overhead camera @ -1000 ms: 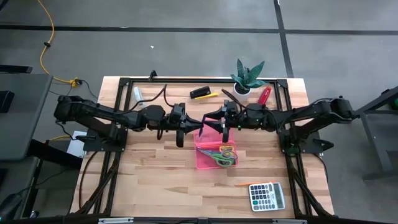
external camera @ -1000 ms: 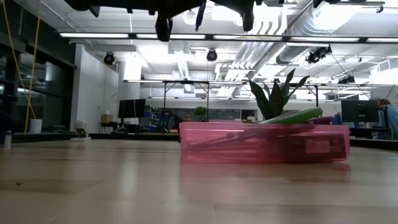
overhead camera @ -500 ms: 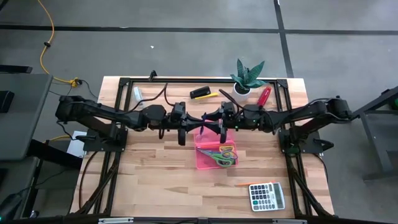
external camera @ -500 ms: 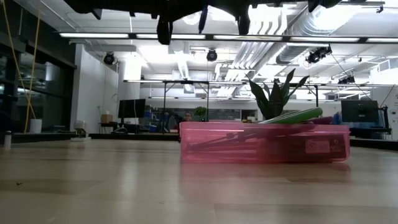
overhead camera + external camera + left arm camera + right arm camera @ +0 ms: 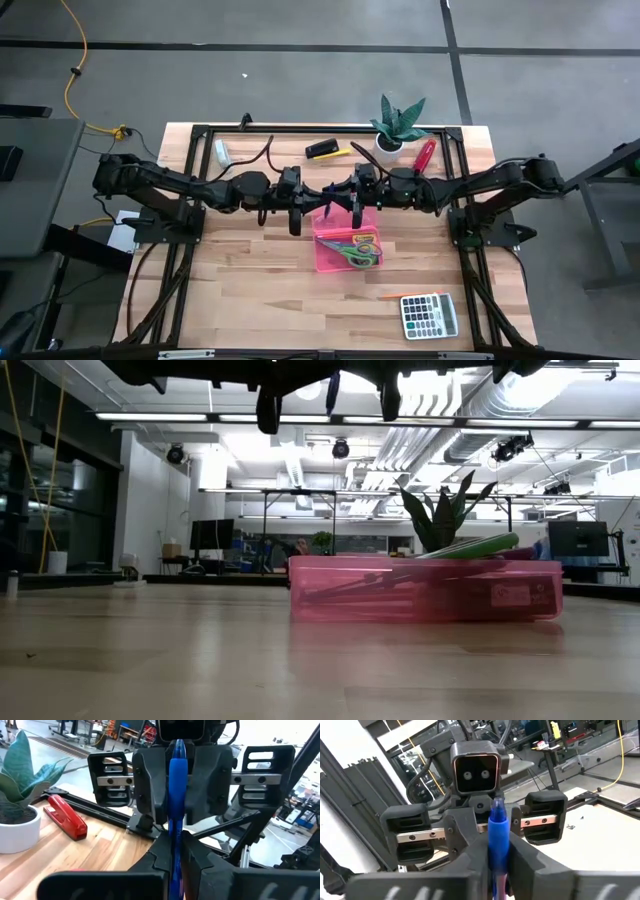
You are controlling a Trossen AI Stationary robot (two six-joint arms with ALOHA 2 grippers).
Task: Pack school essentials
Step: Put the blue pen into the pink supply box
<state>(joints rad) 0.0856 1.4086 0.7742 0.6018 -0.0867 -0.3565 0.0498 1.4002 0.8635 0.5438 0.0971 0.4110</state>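
A blue pen (image 5: 177, 775) hangs steeply tilted in the air between my two grippers, above the far edge of the translucent pink tray (image 5: 325, 262). My left gripper (image 5: 308, 198) comes from the table's left and my right gripper (image 5: 343, 194) from its right; each is shut on the pen (image 5: 326, 195). The tray (image 5: 425, 600) rests flat on the table and holds one pair of scissors with green-and-purple handles and a small yellow-green crayon box (image 5: 366, 240). A thin orange pencil (image 5: 390, 297) lies on the table near the calculator. My left gripper pinches the pen between its two fingers, level, coming from the table's left, with the fingers lying across the pen. The pen is lifted clear of the table. My right gripper pinches the pen between its two fingers, level, coming from the table's right, fingers across the pen. The pen sticks out across the fingers, clear of the tray below.
A potted green plant (image 5: 400, 122), a red tool (image 5: 425, 152) and a black-and-yellow marker (image 5: 325, 150) lie along the far edge. A calculator (image 5: 428, 315) sits near the right front corner. Bare wood shows to the left of the tray.
My right gripper has moved toward the table's left, closing the distance to the left gripper, which has shifted slightly to the right. The pen has stayed steeply tilted and high above the tray, drifting a little to the right.
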